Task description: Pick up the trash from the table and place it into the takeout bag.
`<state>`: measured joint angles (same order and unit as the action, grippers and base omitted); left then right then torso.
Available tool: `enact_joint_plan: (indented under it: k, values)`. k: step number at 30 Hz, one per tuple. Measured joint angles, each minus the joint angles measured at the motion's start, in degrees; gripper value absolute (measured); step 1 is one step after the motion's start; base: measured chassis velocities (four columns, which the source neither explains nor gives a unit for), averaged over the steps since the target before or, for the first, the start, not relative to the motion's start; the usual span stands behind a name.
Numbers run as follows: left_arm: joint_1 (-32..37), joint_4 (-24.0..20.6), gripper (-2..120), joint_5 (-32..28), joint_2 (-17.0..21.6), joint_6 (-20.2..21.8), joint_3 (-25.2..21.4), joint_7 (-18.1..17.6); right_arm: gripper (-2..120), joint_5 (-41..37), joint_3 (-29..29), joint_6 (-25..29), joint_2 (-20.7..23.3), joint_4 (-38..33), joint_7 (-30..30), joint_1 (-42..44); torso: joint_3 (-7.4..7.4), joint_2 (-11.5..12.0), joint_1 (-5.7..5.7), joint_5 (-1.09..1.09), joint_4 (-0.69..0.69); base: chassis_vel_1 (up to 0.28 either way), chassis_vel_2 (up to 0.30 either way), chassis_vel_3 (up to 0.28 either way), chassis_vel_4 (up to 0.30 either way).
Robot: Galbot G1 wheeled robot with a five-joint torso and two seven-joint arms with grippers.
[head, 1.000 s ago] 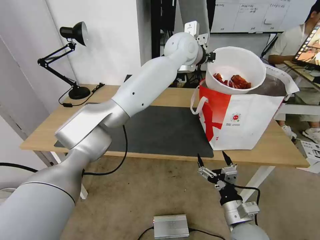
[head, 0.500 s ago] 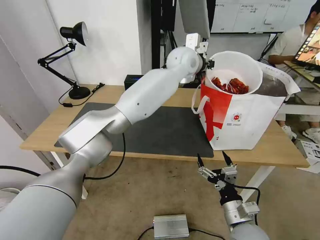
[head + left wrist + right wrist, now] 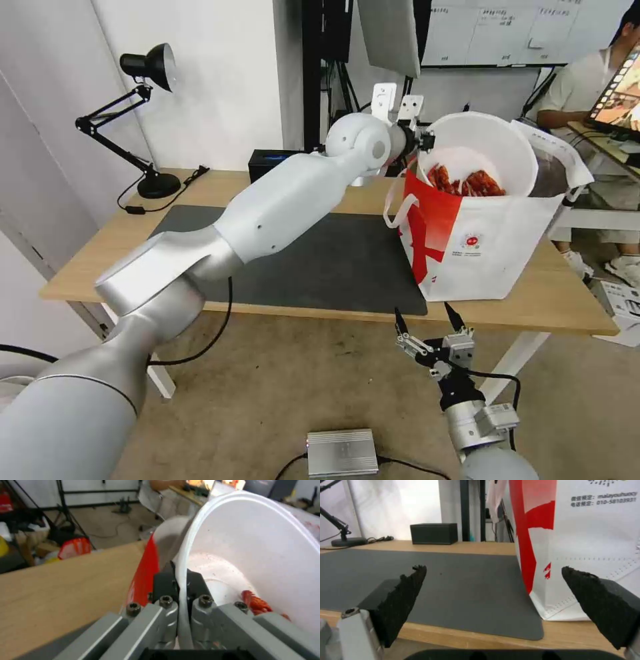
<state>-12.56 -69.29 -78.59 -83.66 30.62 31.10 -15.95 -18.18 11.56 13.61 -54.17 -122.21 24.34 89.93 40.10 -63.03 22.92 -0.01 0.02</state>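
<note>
The trash in view is a white round bowl (image 3: 493, 143) of red crayfish shells (image 3: 467, 181), tilted and sunk partly into the open top of the takeout bag (image 3: 493, 243). My left gripper (image 3: 424, 141) is shut on the bowl's rim (image 3: 183, 580) at the bag's near-left top edge. The bag, white with red panels (image 3: 530, 542), stands on the right part of the light wood table (image 3: 93, 253). My right gripper (image 3: 427, 319) is open, parked in front of the table's front edge, with its black fingertips (image 3: 403, 597) wide apart and nothing between them.
A dark grey mat (image 3: 320, 260) covers the table's middle. A black box (image 3: 267, 163) and a black desk lamp (image 3: 143, 120) stand at the back. A silver unit (image 3: 342, 452) lies on the floor. A person sits at another desk, far right.
My left arm has lowered the bowl from above the bag down into its open top, and the bag's rim now hides the bowl's lower part. The right arm has not moved.
</note>
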Motion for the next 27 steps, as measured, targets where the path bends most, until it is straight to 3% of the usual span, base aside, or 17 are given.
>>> enact_joint_plan:
  k: [6,22,24,27]
  values:
    - [0.2,-1.3,3,-0.7,0.2,1.1,1.3,0.0,100,0.0,0.0,0.0,0.0,0.0,0.0,0.0,0.0,0.0,0.0,0.0,-0.03,0.0,0.0,0.0,0.0]
    - [-0.3,-2.1,61,-0.7,0.9,1.8,0.5,-0.3,100,0.0,0.0,0.0,0.0,0.0,0.0,0.0,0.0,0.0,0.0,0.0,-0.02,0.0,0.0,0.0,0.0]
    - [-0.1,-4.0,72,-0.8,2.2,0.5,0.0,-0.6,100,0.0,0.0,0.0,0.0,0.0,0.0,0.0,0.0,0.0,0.0,0.0,-0.03,0.0,0.0,0.0,0.0]
    - [0.4,-6.1,79,-0.8,3.8,-2.0,-0.6,-0.7,100,0.0,0.0,0.0,0.0,0.0,0.0,0.0,0.0,0.0,0.0,0.0,-0.03,0.0,0.0,0.0,0.0]
